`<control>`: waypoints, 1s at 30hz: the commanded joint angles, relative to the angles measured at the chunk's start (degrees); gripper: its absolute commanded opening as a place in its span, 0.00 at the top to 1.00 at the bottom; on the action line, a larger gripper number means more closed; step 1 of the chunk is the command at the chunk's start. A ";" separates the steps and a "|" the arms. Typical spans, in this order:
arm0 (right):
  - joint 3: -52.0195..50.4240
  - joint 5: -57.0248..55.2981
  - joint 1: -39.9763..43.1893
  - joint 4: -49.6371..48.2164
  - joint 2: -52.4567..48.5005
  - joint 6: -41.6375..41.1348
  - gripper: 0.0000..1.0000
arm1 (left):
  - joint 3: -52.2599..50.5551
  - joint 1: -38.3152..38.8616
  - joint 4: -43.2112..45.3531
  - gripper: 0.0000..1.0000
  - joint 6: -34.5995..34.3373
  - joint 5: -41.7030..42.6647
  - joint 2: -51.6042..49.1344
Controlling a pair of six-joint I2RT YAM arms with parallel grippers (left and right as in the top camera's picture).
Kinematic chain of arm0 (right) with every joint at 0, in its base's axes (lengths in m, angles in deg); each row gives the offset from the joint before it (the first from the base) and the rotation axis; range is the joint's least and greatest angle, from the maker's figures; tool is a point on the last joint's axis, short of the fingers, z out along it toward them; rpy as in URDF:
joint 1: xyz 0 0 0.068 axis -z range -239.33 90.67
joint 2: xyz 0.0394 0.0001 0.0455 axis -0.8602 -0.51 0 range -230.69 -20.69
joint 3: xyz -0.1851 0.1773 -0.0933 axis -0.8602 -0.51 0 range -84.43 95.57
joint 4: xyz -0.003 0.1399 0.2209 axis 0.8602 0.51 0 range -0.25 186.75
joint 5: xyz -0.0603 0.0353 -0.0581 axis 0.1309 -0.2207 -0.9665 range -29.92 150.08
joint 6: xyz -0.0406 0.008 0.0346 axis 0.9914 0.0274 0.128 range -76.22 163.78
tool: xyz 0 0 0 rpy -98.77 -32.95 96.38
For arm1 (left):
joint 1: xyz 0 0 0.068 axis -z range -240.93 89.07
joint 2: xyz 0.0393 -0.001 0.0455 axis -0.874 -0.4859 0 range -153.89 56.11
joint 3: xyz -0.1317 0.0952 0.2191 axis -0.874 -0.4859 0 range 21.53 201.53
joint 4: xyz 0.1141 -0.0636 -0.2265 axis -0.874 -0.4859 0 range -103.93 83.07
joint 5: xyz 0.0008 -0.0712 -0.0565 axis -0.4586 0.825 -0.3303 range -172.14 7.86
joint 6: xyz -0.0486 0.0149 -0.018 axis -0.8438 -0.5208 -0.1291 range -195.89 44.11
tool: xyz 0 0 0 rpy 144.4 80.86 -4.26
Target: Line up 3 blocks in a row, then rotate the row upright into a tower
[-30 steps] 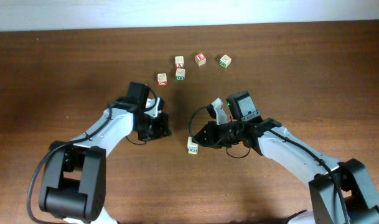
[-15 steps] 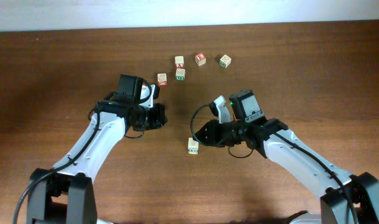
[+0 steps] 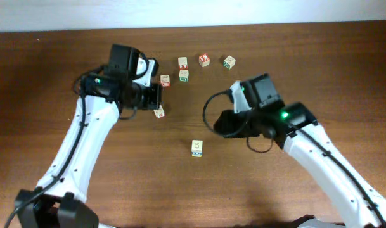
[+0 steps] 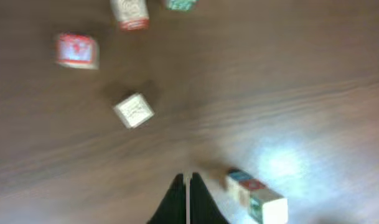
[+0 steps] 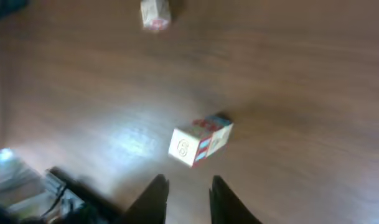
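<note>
Tips of the left jaws meet, clenched on nothing, and the blue-marked block (image 4: 254,194) lies on the desk (image 3: 332,69) far below them and well away as far as I can tell. The right jaws are released, with a clear gap between them and nothing in it. They hang near the yellow-marked block (image 5: 200,140), which sits alone mid-desk, well apart from everything else. The green block (image 3: 184,75) rests in the loose cluster toward the far edge, close to a red-faced cube (image 3: 204,59) and some paler ones. My guess is that the step in hand is drawing both empty arms up and away from the blocks. To turn the blue-marked block well, the left jaws should part, settle squarely over two opposite faces and twist on the spot. A shove with closed tips could slide the block toward its neighbours or tip it over. The overhead view gives the whole spread of cubes and both arms, but it buries both sets of jaws under the wrist housings. Only the left wrist view shows the tips pressed together with the block off to one side. Only the right wrist view shows the empty gap and the yellow mark on the pale face. Both wrist views are blurred, so no letters can be read.
</note>
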 commanded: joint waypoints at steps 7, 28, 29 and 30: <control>24.87 -24.98 -0.24 26.01 8.70 1.81 0.31 | 7.21 -0.15 -4.44 0.01 1.79 -16.65 3.41; 17.14 -32.17 7.19 14.56 27.65 9.22 0.01 | 7.21 -0.11 -4.44 0.01 1.79 -16.65 3.41; 10.12 -27.80 10.80 6.19 31.67 16.06 0.01 | 7.21 -0.11 -4.44 0.01 1.79 -16.65 3.41; 1.99 -23.23 14.86 -2.43 36.39 21.66 0.01 | 7.21 -0.11 -4.44 0.01 1.79 -16.65 3.41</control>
